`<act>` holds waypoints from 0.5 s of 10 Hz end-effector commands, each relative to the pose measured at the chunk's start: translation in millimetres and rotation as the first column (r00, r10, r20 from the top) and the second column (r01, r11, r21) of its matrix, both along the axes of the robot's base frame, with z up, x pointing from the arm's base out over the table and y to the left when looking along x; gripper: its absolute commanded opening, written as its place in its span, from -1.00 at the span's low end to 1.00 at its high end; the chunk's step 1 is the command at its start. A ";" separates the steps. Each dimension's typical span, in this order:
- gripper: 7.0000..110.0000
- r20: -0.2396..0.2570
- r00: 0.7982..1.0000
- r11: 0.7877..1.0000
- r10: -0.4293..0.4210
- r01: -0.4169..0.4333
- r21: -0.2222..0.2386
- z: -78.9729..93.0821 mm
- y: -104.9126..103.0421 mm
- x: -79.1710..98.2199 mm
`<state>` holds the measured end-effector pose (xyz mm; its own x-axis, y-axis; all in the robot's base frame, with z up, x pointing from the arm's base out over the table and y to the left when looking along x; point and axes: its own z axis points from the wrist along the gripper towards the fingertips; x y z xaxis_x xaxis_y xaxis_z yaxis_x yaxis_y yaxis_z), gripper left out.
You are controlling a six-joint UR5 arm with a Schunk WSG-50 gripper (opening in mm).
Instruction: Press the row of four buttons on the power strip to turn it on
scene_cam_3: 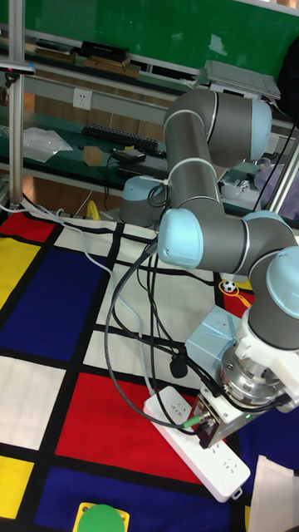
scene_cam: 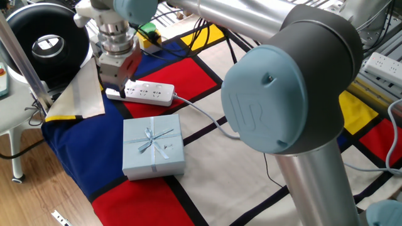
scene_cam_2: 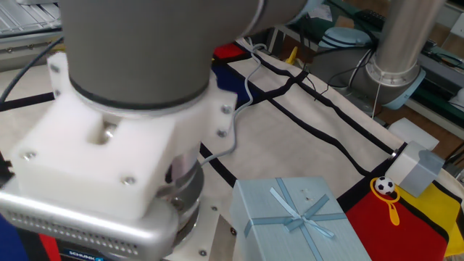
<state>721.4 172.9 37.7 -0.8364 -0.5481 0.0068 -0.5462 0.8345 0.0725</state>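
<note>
The power strip point(scene_cam: 149, 93) is a slim white bar lying on the red and blue cloth, with its pale cable point(scene_cam: 201, 113) running off to the right. It also shows in the tall fixed view as the power strip point(scene_cam_3: 170, 409), lying diagonally. My gripper point(scene_cam: 118, 86) hangs over its left end, and the gripper point(scene_cam_3: 203, 427) sits just above the strip's middle in the tall view. One fixed view shows a dark fingertip. The four buttons are too small to make out. In the other fixed view my wrist hides the strip.
A pale blue gift box point(scene_cam: 152, 145) with a ribbon lies just in front of the strip, also seen as the gift box point(scene_cam_2: 299, 217). A green button point(scene_cam_3: 100, 519) on yellow sits near the strip. A black round device point(scene_cam: 47, 44) stands at the back left.
</note>
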 end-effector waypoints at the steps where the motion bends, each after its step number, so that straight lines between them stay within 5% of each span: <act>1: 0.15 0.000 1.000 0.998 -0.001 0.001 0.057 5.0 9.5 5.1; 2: 0.57 0.003 1.000 0.998 -0.002 0.001 0.059 4.8 9.4 7.0; 5: 0.57 0.006 1.000 0.999 0.007 -0.008 0.047 1.9 1.4 14.8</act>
